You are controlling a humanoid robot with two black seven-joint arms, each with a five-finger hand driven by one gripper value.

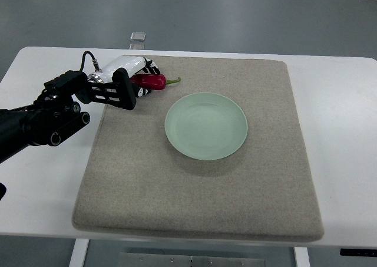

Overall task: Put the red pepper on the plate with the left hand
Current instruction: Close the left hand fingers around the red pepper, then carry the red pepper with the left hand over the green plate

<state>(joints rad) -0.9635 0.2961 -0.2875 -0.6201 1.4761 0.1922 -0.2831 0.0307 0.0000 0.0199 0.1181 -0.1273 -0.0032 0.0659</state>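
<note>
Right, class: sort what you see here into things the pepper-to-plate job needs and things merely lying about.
Belongs to the job:
- red pepper, at the mat's far left
- plate, empty, mid-mat
- left hand, at the pepper

Just there:
- grey mat
- white table
- metal bracket at the table's far edge

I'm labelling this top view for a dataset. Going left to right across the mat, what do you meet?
Left hand → red pepper, which the hand's fingers are at, its green stem pointing right → pale green plate, with nothing on it → bare right part of the beige mat.
</note>
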